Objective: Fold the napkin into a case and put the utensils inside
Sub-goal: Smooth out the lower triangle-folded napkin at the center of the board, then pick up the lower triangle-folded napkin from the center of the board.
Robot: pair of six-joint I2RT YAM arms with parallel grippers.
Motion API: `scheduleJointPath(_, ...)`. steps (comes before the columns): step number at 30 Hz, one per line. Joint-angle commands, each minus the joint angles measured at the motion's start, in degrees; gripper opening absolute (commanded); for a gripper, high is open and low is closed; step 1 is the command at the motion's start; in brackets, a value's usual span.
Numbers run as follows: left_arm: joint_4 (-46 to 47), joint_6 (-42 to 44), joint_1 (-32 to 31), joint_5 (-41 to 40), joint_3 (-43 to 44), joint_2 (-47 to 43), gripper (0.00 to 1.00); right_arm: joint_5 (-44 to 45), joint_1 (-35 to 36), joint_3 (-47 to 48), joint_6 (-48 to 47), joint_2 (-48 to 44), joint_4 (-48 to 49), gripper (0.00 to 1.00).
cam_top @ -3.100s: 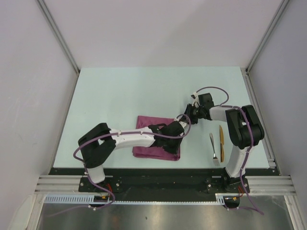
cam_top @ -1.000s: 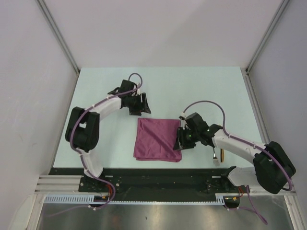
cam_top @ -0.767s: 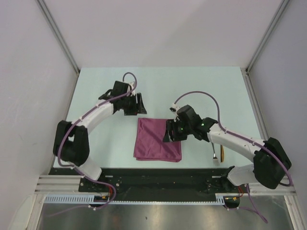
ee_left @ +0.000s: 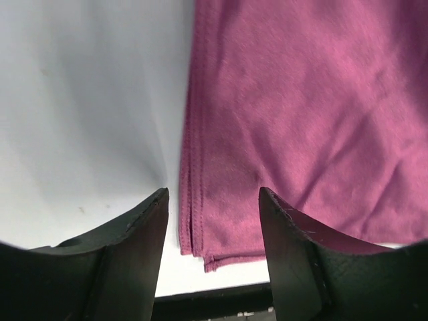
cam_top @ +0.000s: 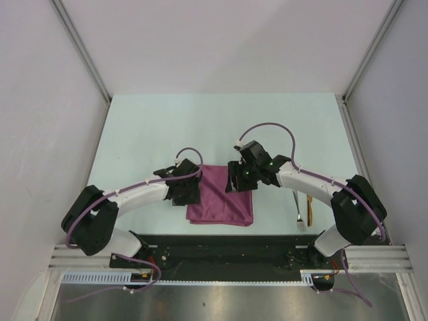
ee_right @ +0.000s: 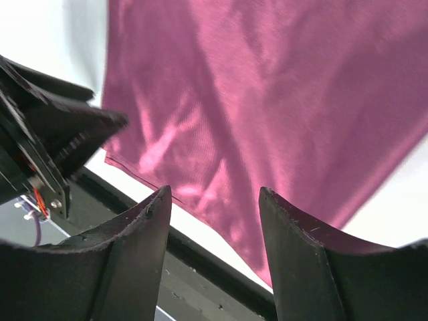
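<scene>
The plum-magenta napkin (cam_top: 224, 204) lies folded into a flat square near the table's front edge. My left gripper (cam_top: 190, 197) hangs open over its left side. In the left wrist view the layered left hem of the napkin (ee_left: 287, 114) runs between the spread fingers of that gripper (ee_left: 214, 200). My right gripper (cam_top: 235, 182) is open above the napkin's far right part, and the cloth (ee_right: 267, 100) fills its wrist view beyond its gripper (ee_right: 214, 197). Neither holds anything. The utensils, a silver fork (cam_top: 298, 215) and a golden piece (cam_top: 309, 208), lie right of the napkin, partly under the right arm.
The black front rail (cam_top: 221, 244) runs just below the napkin's near edge. The left gripper's dark body (ee_right: 53, 134) shows at the left of the right wrist view, close to the right fingers. Grey walls close the table on three sides.
The left gripper has moved from the right part of the napkin to the napkin's left edge. The right gripper moved up along the napkin's right side and its jaws spread wider.
</scene>
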Motion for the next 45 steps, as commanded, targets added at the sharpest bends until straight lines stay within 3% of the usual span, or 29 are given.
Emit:
scheduleJointPath(1, -0.23, -2.41, -0.11, -6.89, 5.18, 1.84, 0.61, 1.11, -1.04, -2.62, -1.85, -4.35, 0.33, 0.6)
scheduleJointPath(8, 1.42, -0.31, 0.68, -4.44, 9.5, 5.1, 0.56, 1.02, -1.04, -4.9, -2.47, -5.93, 2.16, 0.59)
scheduleJointPath(13, 3.37, 6.54, 9.72, 6.88, 13.28, 6.06, 0.58, 2.95, 3.78, -3.78, -1.59, -4.27, 4.29, 0.59)
scheduleJointPath(17, 3.01, 7.96, 19.65, 16.2, 14.08, 1.96, 0.59, 12.77, 7.65, 2.63, 5.5, 3.0, 0.51, 0.61)
scheduleJointPath(21, 1.01, 6.48, 28.0, 12.37, 12.93, -8.39, 0.65, 19.03, 11.52, 13.68, 11.23, 11.1, -3.35, 0.66)
scheduleJointPath(27, 0.12, 4.89, 30.47, 3.32, 11.35, -22.13, 0.76, 21.85, 15.3, 27.06, 16.07, 23.39, -9.33, 0.7)
scheduleJointPath(31, 0.29, 5.85, 30.83, 3.74, 11.26, -27.24, 0.79, 23.08, 16.54, 33.04, 18.01, 27.36, -12.76, 0.71)
scheduleJointPath(37, 1.34, 7.79, 30.83, 7.95, 10.82, -26.2, 0.79, 27.11, 19.69, 40.16, 19.33, 32.89, -17.85, 0.75)
scheduleJointPath(45, 1.96, 8.49, 29.69, 8.58, 13.01, -24.88, 0.79, 34.93, 22.77, 58.42, 25.48, 43.8, -34.79, 0.75)
